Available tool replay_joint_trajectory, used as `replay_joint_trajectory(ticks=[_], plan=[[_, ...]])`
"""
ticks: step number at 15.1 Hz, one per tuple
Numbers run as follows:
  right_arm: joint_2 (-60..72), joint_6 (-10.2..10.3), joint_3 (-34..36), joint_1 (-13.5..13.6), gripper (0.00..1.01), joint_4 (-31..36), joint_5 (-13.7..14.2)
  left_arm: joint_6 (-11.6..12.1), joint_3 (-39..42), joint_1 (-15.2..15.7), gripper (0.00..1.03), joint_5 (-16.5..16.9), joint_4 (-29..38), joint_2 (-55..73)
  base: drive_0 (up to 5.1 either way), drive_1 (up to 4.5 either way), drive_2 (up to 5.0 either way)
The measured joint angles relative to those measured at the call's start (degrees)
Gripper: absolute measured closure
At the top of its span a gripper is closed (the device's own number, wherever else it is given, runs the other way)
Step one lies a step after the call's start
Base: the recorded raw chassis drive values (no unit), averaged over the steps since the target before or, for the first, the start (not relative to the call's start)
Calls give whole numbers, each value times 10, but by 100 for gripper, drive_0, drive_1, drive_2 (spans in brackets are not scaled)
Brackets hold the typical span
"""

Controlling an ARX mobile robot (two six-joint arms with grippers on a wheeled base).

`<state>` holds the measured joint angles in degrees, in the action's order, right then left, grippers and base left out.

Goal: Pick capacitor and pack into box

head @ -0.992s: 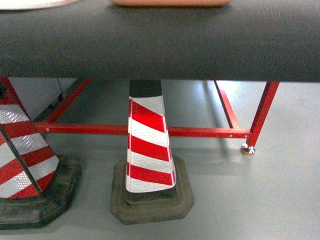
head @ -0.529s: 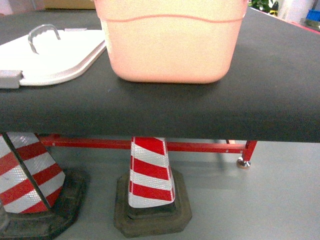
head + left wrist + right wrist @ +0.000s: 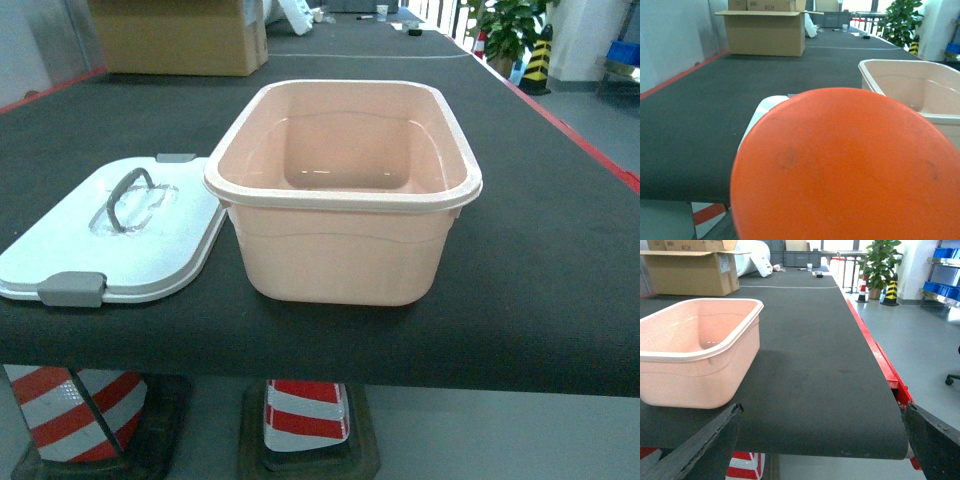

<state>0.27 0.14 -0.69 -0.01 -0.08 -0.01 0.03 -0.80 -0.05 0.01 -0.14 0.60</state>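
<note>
On table (image 3: 560, 300): box (image 3: 345, 250) open; orange blob (image 3: 845, 170) blocks left wrist view.

The open box (image 3: 345, 190) stands near the front edge of the dark surface (image 3: 540, 270), its mouth unobstructed from above. Its lid (image 3: 110, 235) lies flat just beside it on the left, handle up, taking up that side. To the box's right the surface runs bare to its red edge. A cardboard carton (image 3: 180, 35) sits well behind. In the left wrist view, an orange disc (image 3: 845, 170) blocks most of the foreground.
</note>
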Motion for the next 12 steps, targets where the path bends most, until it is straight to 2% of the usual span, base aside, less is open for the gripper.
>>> replay_joint_trajectory(ticks=[12], plan=[[0,0,0,0,3,-2,0,0,0,0,59,0,-2,0,0,0,0]])
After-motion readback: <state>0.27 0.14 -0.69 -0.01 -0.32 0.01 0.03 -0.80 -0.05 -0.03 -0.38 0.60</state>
